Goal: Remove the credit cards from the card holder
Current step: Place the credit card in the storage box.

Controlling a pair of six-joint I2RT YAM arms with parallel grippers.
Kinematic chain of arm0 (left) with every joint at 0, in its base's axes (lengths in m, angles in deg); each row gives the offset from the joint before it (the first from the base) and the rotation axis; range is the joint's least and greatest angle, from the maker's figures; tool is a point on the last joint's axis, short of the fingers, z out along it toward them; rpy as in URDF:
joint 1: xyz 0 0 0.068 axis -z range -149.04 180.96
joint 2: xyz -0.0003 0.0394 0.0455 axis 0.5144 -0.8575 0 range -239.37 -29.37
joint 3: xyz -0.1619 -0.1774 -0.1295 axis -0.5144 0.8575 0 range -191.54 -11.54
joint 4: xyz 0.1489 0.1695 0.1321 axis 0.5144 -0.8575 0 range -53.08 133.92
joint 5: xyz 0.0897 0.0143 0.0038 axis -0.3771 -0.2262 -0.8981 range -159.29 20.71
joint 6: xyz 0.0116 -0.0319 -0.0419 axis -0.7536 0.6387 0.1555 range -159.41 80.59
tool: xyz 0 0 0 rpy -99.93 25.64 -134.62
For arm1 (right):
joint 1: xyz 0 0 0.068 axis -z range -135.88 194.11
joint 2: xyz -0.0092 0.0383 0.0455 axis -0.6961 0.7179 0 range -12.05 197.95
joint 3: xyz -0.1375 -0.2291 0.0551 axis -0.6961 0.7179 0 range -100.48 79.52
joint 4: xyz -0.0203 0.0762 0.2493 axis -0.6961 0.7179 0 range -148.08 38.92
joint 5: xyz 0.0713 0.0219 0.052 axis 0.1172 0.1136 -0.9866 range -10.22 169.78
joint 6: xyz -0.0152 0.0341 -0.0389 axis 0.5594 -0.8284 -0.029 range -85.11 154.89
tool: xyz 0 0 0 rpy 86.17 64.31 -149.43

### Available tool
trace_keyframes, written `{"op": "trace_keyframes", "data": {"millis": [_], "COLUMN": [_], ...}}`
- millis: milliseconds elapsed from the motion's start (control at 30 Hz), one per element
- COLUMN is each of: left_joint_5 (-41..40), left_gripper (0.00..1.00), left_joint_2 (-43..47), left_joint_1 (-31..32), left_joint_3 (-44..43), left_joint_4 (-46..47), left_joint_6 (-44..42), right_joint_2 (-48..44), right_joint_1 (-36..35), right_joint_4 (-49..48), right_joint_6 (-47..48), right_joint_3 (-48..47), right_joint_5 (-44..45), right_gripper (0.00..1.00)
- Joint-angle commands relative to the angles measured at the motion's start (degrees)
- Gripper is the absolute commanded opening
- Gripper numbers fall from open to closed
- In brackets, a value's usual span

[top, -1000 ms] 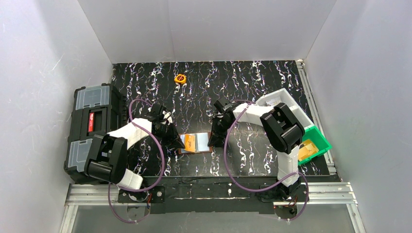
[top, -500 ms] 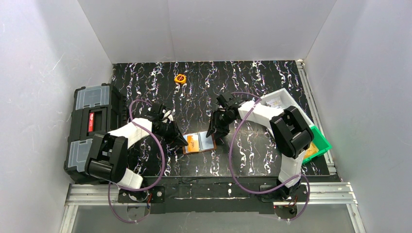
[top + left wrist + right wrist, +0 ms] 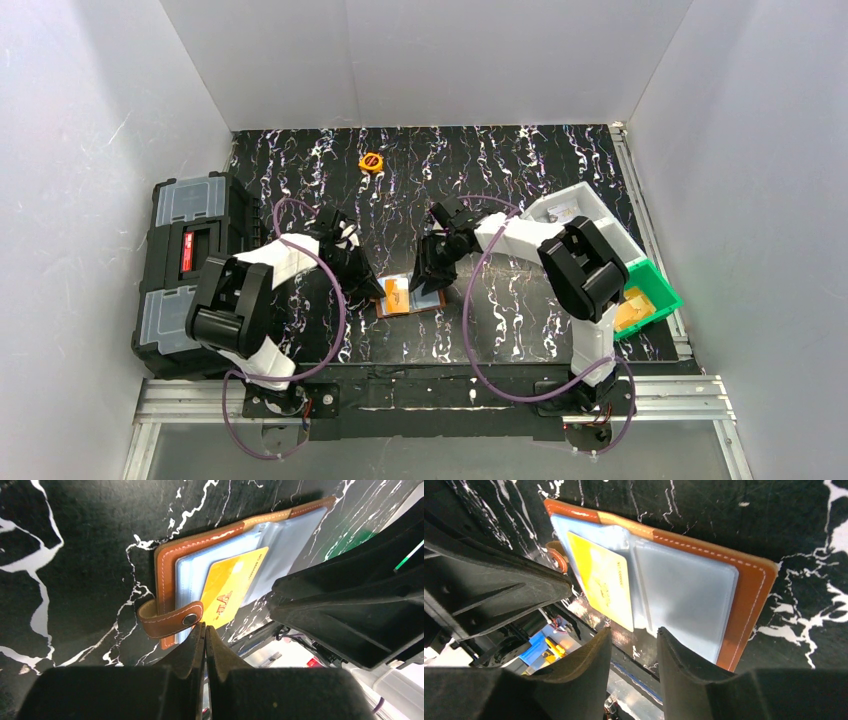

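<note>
The card holder (image 3: 426,301) lies open on the black marbled table, brown leather (image 3: 750,594) around pale blue-grey clear pockets (image 3: 684,592). One of the credit cards, orange-yellow (image 3: 395,296) (image 3: 229,589) (image 3: 600,579), sits in the left leaf and pokes out past its near edge. My left gripper (image 3: 376,291) (image 3: 205,628) is shut with nothing between its fingers, its tip right by the holder's snap strap (image 3: 170,620). My right gripper (image 3: 430,282) (image 3: 634,632) hovers open over the near edge of the right leaf, holding nothing.
A black toolbox with grey lids (image 3: 188,270) stands at the left edge. A green bin (image 3: 652,297) and a white tray (image 3: 585,212) are at the right. A small round orange object (image 3: 371,161) lies at the back.
My right gripper opened, lifted off the holder's right edge, then came back over the right leaf. The left gripper stayed shut and edged slightly toward the back of the table.
</note>
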State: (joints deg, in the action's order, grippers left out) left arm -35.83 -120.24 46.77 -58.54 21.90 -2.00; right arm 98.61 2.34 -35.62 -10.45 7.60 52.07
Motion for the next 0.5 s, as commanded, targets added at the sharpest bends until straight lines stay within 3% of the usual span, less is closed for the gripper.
{"op": "trace_keyframes", "data": {"millis": [0, 467], "left_joint_5": [-2.10, -5.56], "left_gripper": [0.00, 0.00], "left_joint_2": [-1.52, -6.45], "left_joint_1": [-0.13, 1.77], "left_joint_3": [-2.31, -2.60], "left_joint_4": [-2.06, -2.09], "left_joint_6": [-1.65, -1.76], "right_joint_2": [2.13, 6.05], "right_joint_1": [-0.13, -1.73], "right_joint_4": [-1.04, -1.55], "right_joint_6": [1.02, 1.07], "right_joint_3": [-2.73, -4.78], "right_joint_5": [-1.71, -3.07], "right_gripper": [0.45, 0.44]}}
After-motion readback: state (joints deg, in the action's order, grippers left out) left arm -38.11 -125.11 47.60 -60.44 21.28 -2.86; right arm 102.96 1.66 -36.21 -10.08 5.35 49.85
